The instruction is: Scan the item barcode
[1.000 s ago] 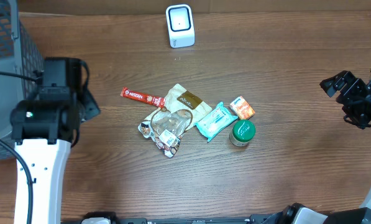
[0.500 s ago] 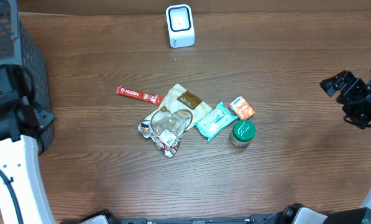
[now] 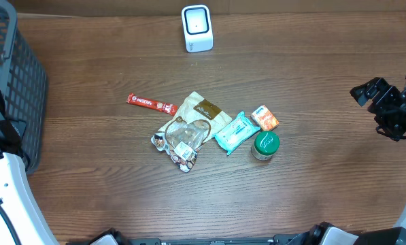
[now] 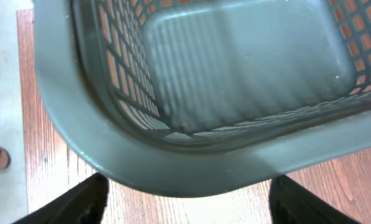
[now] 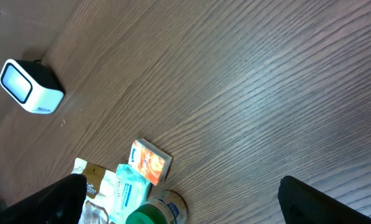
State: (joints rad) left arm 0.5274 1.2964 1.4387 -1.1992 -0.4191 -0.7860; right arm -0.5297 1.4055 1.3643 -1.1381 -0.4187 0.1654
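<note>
Hovering with left gripper [image 4: 185, 204] wide over the basket [image 4: 173, 171], right gripper [image 5: 186, 200] wide too, both empty. Leaving 5 items [image 3: 235, 131] bunched mid-table, apart from the scanner [image 3: 196, 28]. Risking a dragged neighbour on the grab, or a blank face shown to the scanner.

Overhead view: straight down on the table [image 3: 311, 82], from high up, scanner [image 3: 196, 28] at the far edge.
My left wrist view: close, facing down into the basket [image 4: 191, 168], well left of the scanner.
My right wrist view: slanted across the table from farther off. It shares the scanner [image 5: 27, 87] and orange box [image 5: 150, 162] with overhead.
</note>
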